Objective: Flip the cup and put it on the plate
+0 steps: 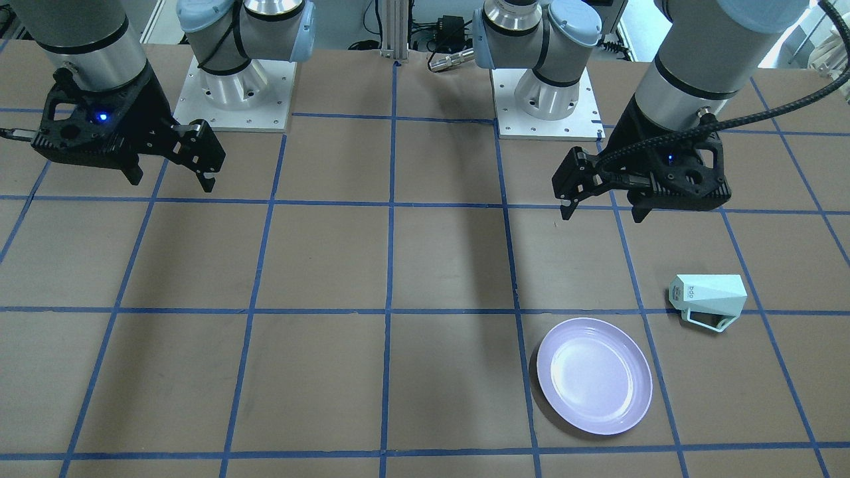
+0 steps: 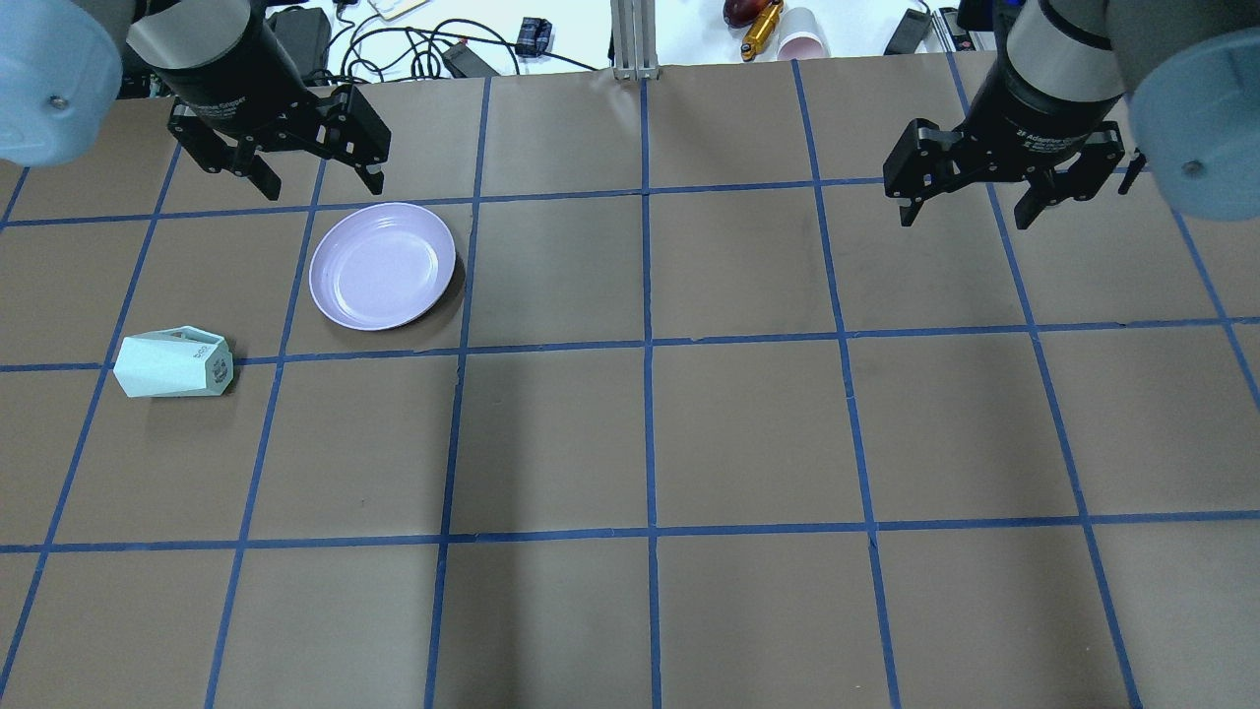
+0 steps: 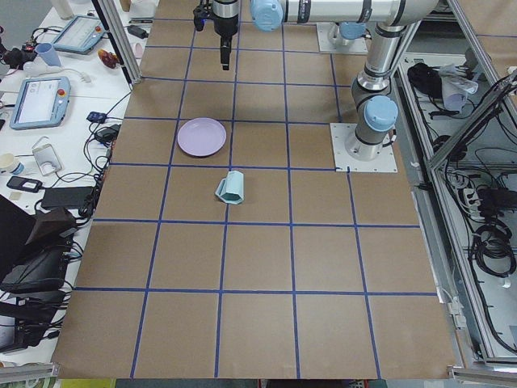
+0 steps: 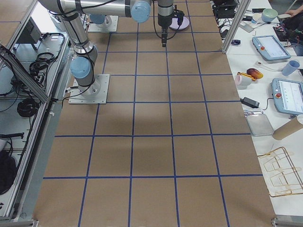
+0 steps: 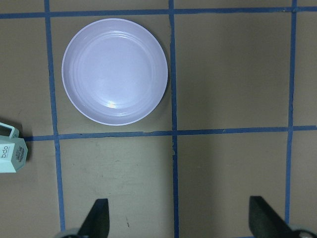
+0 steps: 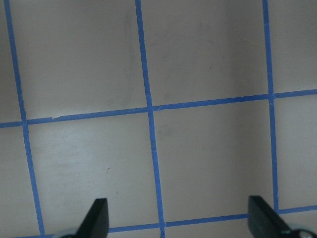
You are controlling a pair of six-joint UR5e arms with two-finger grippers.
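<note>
The pale mint-green cup (image 2: 172, 365) lies on its side on the table's left part, its logo base towards the middle and its handle towards the far side. It also shows in the front view (image 1: 708, 297) and at the left edge of the left wrist view (image 5: 10, 154). The lavender plate (image 2: 383, 265) (image 1: 594, 375) (image 5: 115, 71) sits empty beside it, a little further out. My left gripper (image 2: 320, 185) (image 1: 603, 214) (image 5: 179, 213) hangs open and empty above the table just short of the plate. My right gripper (image 2: 965, 217) (image 1: 172, 182) (image 6: 178, 213) hangs open and empty over the right side, far from both.
The table is brown paper with a blue tape grid (image 2: 647, 345). The two arm bases (image 1: 232, 89) (image 1: 544, 96) stand on the robot's side. Cables, a pink paper cup (image 2: 802, 44) and small tools lie beyond the far edge.
</note>
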